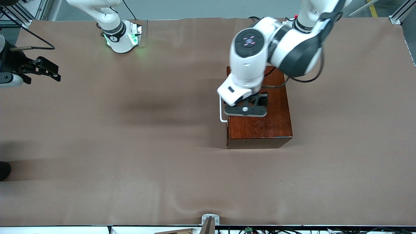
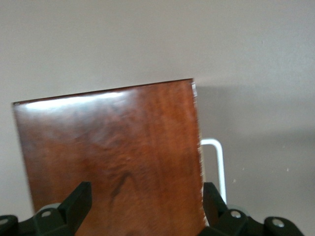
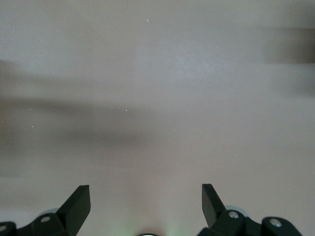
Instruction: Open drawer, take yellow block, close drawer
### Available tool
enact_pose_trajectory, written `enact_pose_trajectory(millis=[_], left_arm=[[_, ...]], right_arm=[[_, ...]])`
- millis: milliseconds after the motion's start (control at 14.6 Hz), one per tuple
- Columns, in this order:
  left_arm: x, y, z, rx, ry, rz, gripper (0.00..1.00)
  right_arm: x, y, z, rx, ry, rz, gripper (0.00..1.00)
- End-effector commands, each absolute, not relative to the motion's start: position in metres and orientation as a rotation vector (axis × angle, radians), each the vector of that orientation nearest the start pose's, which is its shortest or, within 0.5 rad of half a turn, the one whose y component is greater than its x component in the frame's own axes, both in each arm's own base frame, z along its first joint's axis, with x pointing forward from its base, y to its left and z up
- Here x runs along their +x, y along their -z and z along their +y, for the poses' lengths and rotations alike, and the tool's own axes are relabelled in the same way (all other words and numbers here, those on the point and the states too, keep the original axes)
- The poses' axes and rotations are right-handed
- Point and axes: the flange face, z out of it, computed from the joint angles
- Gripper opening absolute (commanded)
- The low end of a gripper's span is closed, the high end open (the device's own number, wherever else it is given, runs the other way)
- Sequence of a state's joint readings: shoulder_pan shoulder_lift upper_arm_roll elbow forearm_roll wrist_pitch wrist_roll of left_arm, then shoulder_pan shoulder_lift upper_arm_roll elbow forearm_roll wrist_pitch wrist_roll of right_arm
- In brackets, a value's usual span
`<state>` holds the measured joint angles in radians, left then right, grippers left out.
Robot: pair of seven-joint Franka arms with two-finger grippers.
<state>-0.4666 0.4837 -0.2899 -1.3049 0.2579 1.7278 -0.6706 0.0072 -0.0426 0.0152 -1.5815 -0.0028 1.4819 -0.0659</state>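
Observation:
The glossy reddish-brown wooden box (image 1: 260,126) stands on the table toward the left arm's end. Its drawer is shut; only the white U-shaped handle (image 1: 222,112) shows, on the side that faces the right arm's end. My left gripper (image 1: 246,110) is open and empty, pointing down over the box's top near the handle edge. In the left wrist view the box top (image 2: 113,147) fills the space between the fingers (image 2: 78,199), with the handle (image 2: 219,164) just past the edge. The yellow block is hidden. My right gripper (image 1: 48,71) waits open and empty at the right arm's end.
The brown table cover (image 1: 130,162) is bare around the box. The right wrist view shows only bare cover (image 3: 157,98) beneath the open right gripper (image 3: 145,196). The right arm's base (image 1: 122,37) stands at the table's back edge.

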Motion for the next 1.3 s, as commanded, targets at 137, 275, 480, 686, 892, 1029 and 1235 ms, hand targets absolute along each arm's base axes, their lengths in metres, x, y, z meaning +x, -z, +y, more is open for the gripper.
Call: enact_pose_trajectory(millis=[137,275,480,686,892,1029,1235], left_arm=[[0.527,-0.418,-0.509,-2.920,0.234,0.144,1.00],[0.510,-0.390,-0.534,-2.863,0.290,0.138,1.00],[0.491,-0.360,-0.554,-2.824,0.296,0.125,1.00],[0.479,-0.337,-0.565,-2.813,0.291,0.059,1.00],[0.474,-0.325,-0.568,-2.802,0.276,0.069,1.00],[0.476,-0.312,-0.569,-2.799,0.278,0.036,1.00],[0.470,-0.301,-0.572,-2.787,0.269,0.047,1.00]], right_arm=[[0.533,-0.639,0.015,-3.146,-0.082,-0.129,1.00],[0.533,-0.640,0.014,-3.144,-0.080,-0.127,1.00],[0.533,-0.643,0.014,-3.145,-0.068,-0.125,1.00],[0.533,-0.645,0.021,-3.145,-0.058,-0.144,1.00],[0.534,-0.646,0.022,-3.131,-0.048,-0.145,1.00],[0.534,-0.644,0.016,-3.127,-0.060,-0.124,1.00],[0.534,-0.645,0.016,-3.125,-0.053,-0.126,1.00]])
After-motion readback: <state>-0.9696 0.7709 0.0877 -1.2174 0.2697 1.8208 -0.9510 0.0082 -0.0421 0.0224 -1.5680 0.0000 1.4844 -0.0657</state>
